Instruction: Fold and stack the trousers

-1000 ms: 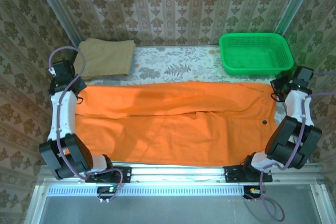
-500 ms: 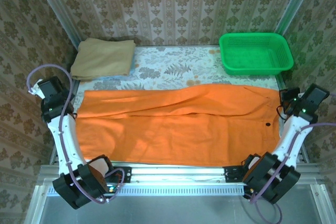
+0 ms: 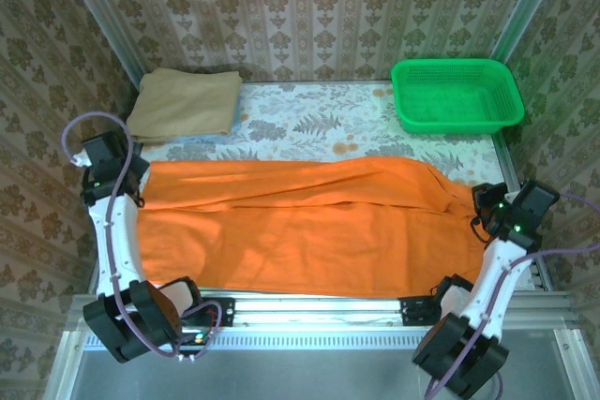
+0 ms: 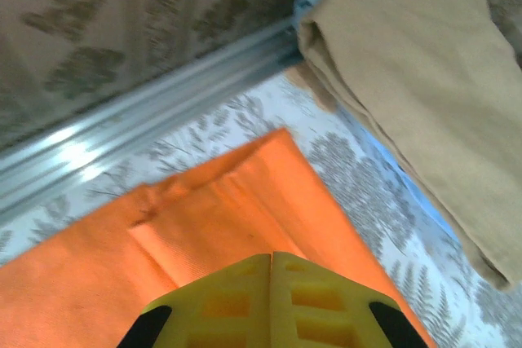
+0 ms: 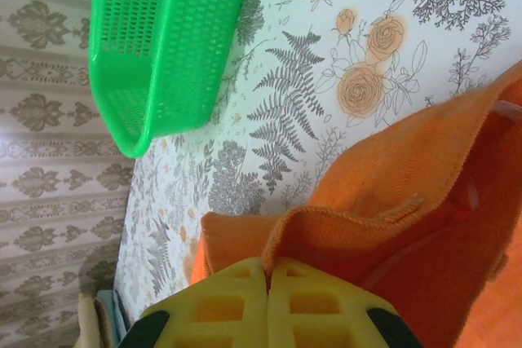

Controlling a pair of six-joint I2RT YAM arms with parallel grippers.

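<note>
The left tool, jaws together, is empty, and the right tool pinches one end of the soft, creased orange trousers (image 3: 300,227).

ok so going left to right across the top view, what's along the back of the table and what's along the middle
back: folded tan cloth → green plastic mesh basket; middle: left hand → bright orange fabric trousers → right hand

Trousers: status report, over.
Grippers shut: left gripper empty above trousers far-left corner, right gripper on bunched right end. Trousers spread long across table. Behind, apart: tan cloth, green basket.
</note>
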